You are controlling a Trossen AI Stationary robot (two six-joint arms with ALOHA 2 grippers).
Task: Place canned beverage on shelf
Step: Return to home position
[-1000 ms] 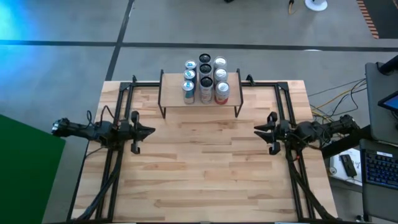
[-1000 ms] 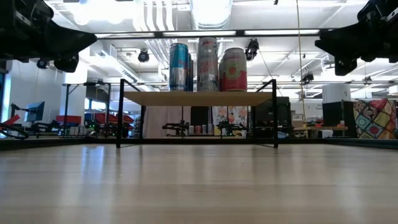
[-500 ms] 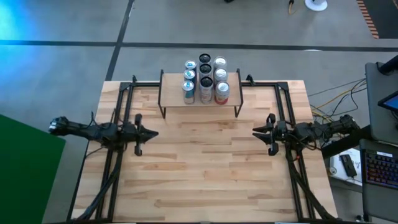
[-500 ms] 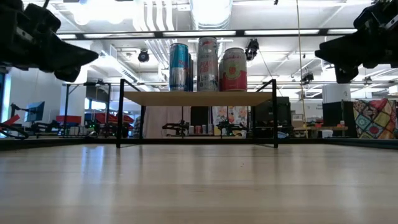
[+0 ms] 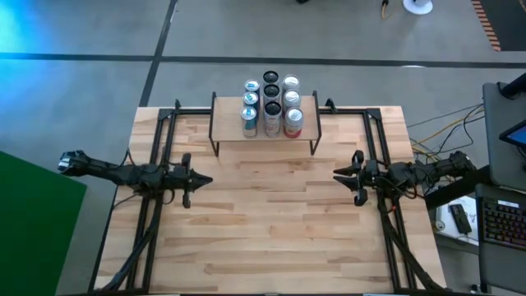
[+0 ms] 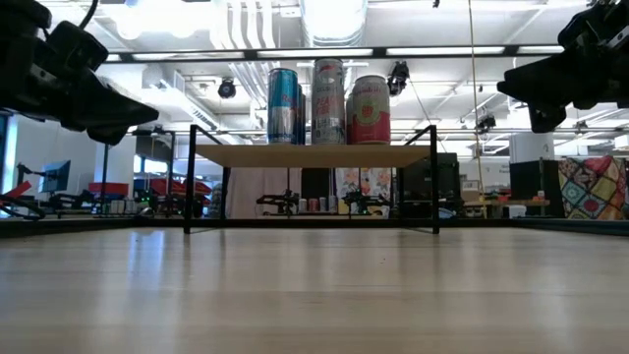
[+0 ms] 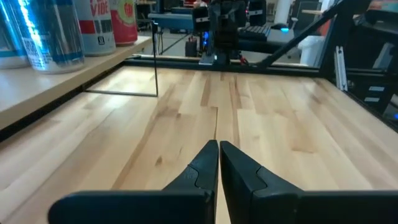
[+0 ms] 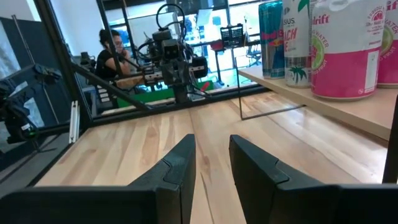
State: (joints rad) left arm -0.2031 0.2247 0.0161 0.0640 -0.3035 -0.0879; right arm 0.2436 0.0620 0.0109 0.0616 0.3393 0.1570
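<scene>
Cans (image 5: 270, 107) sit on shelf (image 5: 226, 123), far-centre of worktop (image 5: 271, 222), approx equidistant from both arms. Left pincer (image 5: 202, 179) closed, empty; right pincer (image 5: 339, 174) slightly apart, empty; both well clear.

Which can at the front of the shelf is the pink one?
The pink-and-white can at the right end of the shelf. The middle can is white and red, the left can blue.

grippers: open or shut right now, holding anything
left gripper: shut, holding nothing, out to the left of the shelf.
right gripper: open, empty, out to the right of the shelf.
</scene>
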